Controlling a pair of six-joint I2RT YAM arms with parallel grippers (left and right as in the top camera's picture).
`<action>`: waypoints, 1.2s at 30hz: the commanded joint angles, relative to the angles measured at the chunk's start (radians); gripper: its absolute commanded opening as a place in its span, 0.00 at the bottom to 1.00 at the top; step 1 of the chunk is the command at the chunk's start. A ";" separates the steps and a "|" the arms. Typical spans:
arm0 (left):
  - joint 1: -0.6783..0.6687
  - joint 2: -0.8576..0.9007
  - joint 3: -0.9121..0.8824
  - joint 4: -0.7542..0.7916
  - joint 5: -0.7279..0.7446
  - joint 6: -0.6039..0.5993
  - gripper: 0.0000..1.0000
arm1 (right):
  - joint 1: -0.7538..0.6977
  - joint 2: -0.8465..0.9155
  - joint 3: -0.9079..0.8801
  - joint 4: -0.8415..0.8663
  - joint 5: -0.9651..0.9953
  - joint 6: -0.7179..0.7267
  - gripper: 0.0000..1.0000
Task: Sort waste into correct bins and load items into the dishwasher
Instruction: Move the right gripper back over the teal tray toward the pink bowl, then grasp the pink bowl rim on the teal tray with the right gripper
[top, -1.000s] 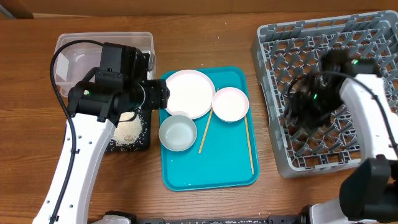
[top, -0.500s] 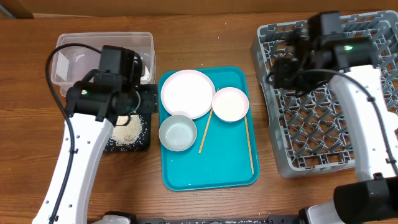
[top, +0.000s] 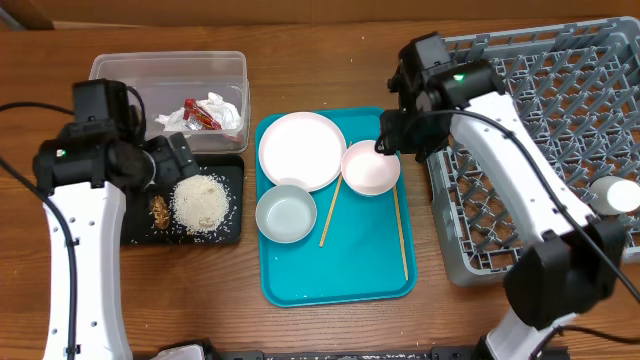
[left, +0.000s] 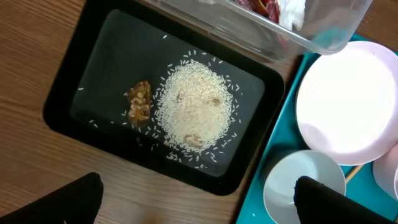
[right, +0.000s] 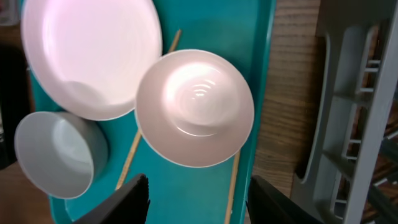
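Left claw (left: 196, 186) apart, empty, above black tray (left: 99, 68) holding rice (left: 196, 106). Right claw (right: 198, 186) apart, empty, over right bowl (right: 194, 107) on teal tray (right: 205, 25).

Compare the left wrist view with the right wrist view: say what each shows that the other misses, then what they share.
Only the left wrist view: the rice pile and brown scrap on the black tray, and the red wrapper and napkin inside the clear tub. Only the right wrist view: the grey dish rack and the second chopstick. Both: the plate, the deep bowl, the teal tray, one chopstick, and the shallow bowl, merely a sliver in the left wrist view, plus the black tray and the clear tub's corner, merely slivers in the right wrist view.
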 joint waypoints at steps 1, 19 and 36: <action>0.006 -0.010 0.011 0.001 -0.011 -0.003 1.00 | 0.001 0.048 -0.006 0.005 0.036 0.047 0.55; 0.005 -0.010 0.011 0.001 -0.011 -0.003 1.00 | 0.000 0.217 -0.017 0.017 0.098 0.077 0.59; 0.005 -0.010 0.011 0.001 -0.011 -0.003 1.00 | 0.000 0.217 -0.162 0.137 0.095 0.100 0.34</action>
